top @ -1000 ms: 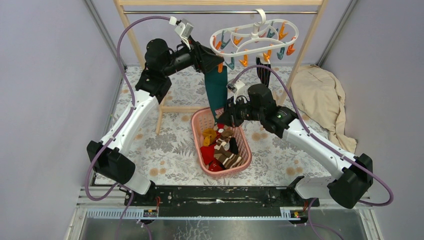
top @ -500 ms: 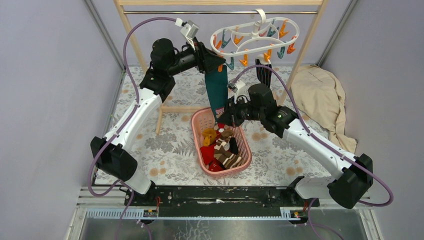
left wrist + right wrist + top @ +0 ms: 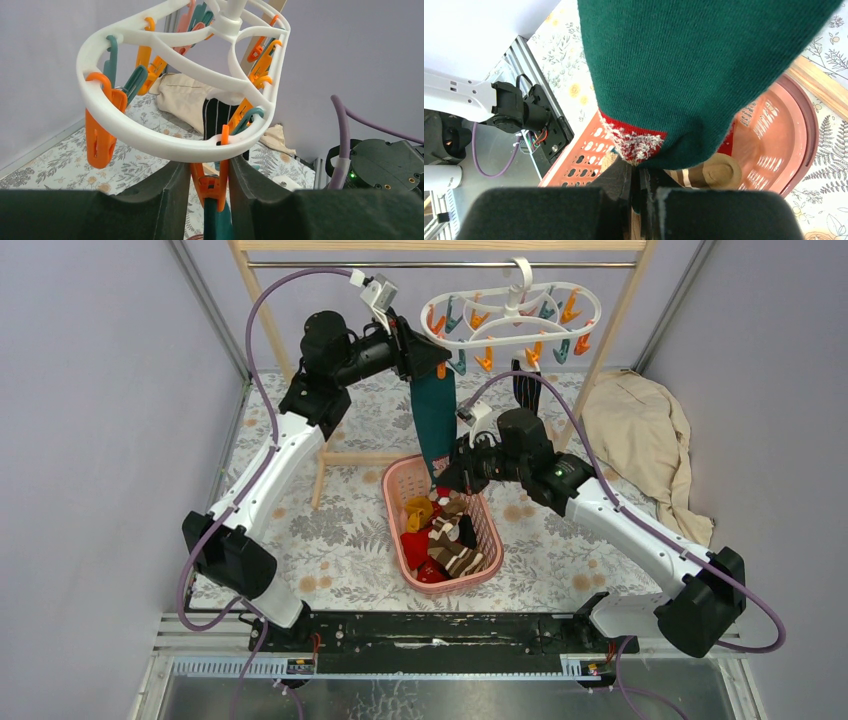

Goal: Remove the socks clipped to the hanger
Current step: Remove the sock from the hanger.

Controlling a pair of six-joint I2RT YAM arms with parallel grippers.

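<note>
**Teal sock spans both tools**

The left tool (image 3: 431, 358) pinches the orange clip (image 3: 210, 187) on the hanger (image 3: 150, 137), which holds the teal sock (image 3: 433, 415) by its top. The sock hangs straight down, long axis vertical, to the right tool (image 3: 636, 187), which is pinching its toe above the basket (image 3: 390, 505).

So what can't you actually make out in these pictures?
- Left wrist view: most of the teal sock, cut off by the bottom edge.
- Top view: lower end of the black sock, behind the right arm.
- Top view: how many socks lie in the basket; they overlap.
</note>
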